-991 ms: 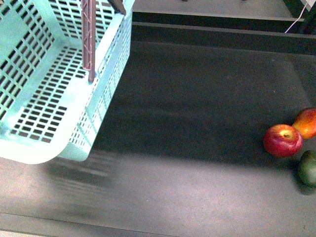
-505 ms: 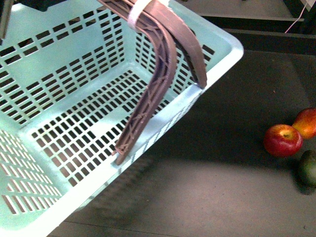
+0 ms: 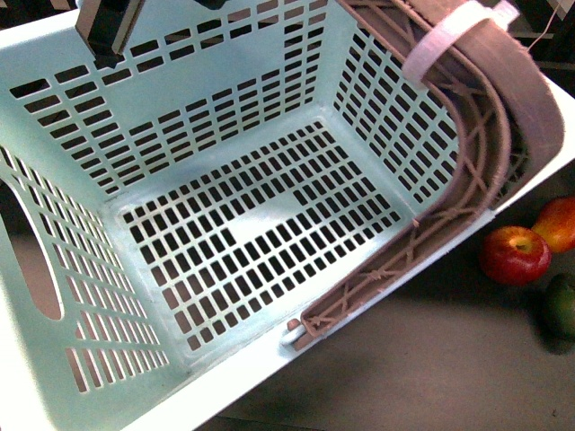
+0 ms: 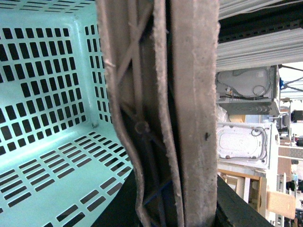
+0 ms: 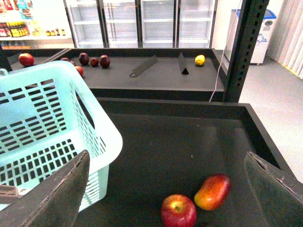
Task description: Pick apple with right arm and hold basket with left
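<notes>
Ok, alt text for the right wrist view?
The open right gripper hangs over a dark surface, its fingers framing the apple and an orange-red fruit beside it. The basket stands apart from them, with glass-door coolers behind.

The tilted mint-green slotted basket point(image 3: 252, 373) fills the left, and the glossy red apple point(image 3: 514, 255) rests just beyond its rim.

Swinging the basket point(image 3: 216, 99) in from the top-left corner of the front view — now filling most of it, tipped open toward the camera, with brown handles point(image 3: 467, 180) and white band point(image 3: 445, 40) carried over near the apple point(image 3: 514, 255).
</notes>
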You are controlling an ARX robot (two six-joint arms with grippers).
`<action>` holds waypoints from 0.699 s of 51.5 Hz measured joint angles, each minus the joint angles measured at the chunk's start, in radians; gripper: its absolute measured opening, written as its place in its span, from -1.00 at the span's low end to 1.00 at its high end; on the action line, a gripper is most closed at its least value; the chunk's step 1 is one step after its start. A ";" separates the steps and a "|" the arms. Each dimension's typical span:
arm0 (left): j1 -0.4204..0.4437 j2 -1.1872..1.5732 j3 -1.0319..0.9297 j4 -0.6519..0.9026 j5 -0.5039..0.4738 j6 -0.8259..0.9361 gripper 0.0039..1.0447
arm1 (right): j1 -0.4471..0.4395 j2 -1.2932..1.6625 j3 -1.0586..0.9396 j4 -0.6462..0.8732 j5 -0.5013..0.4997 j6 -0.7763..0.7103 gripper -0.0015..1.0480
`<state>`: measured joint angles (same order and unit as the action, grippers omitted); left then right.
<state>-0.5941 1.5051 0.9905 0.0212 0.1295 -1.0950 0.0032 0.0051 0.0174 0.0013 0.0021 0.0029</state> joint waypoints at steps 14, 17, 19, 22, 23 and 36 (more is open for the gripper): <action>-0.051 -0.011 0.009 -0.002 0.002 0.014 -0.65 | 0.000 0.000 0.000 0.000 0.000 0.000 0.83; -0.055 -0.011 0.013 -0.002 0.002 0.019 -0.65 | 0.000 0.000 0.000 0.000 0.000 0.000 0.83; -0.056 -0.011 0.014 -0.002 0.002 0.023 -0.65 | 0.000 0.000 0.000 0.000 0.000 0.000 0.83; -0.058 -0.011 0.018 -0.002 0.002 0.029 -0.65 | 0.000 0.000 0.000 0.000 0.000 0.000 0.83; -0.058 -0.011 0.018 -0.002 0.002 0.031 -0.65 | 0.000 0.000 0.000 0.000 0.000 0.000 0.83; -0.058 -0.011 0.019 -0.002 0.002 0.033 -0.65 | 0.000 0.000 0.000 0.000 0.000 0.000 0.83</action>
<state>-0.6518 1.4940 1.0092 0.0196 0.1310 -1.0622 0.0032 0.0055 0.0174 0.0013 0.0021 0.0032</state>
